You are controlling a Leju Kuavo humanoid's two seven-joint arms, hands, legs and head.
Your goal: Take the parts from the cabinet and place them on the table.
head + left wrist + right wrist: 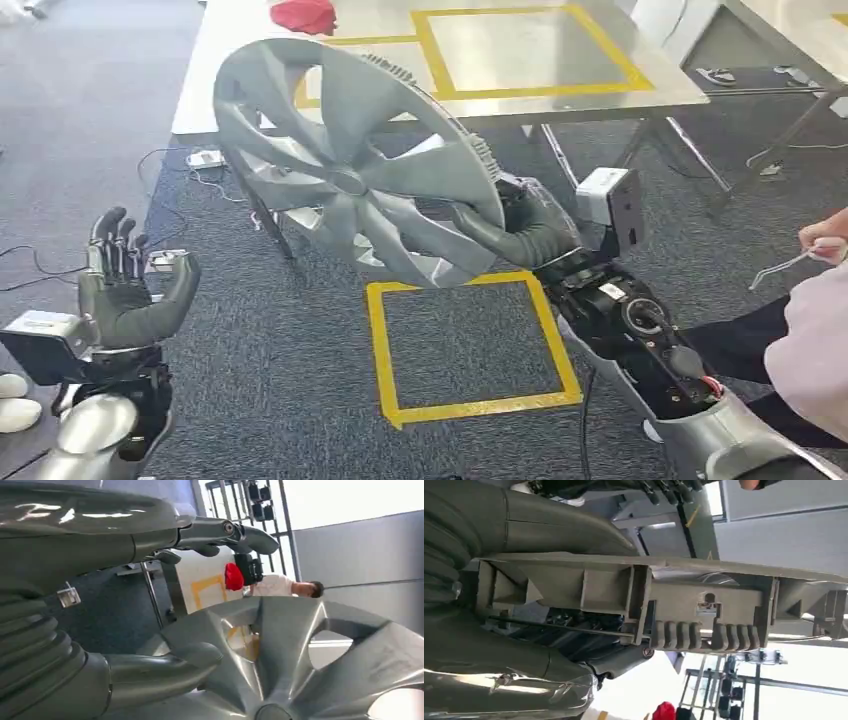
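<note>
Centrally in the head view, a silver spoked hubcap (355, 165) tilts, face toward the lower left, rim gripped by the right hand (525, 228). Left hand (125, 285) is released, fingers spread, lower left.

Head looks down — wrists close on hubcap (355, 165).

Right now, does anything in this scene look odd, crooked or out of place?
Mostly the hubcap: the right hand grips it by one edge only, so it hangs tilted in the air short of the table. The left hand is open and gives no support. A red object lies on the table outside the yellow taped square.
</note>
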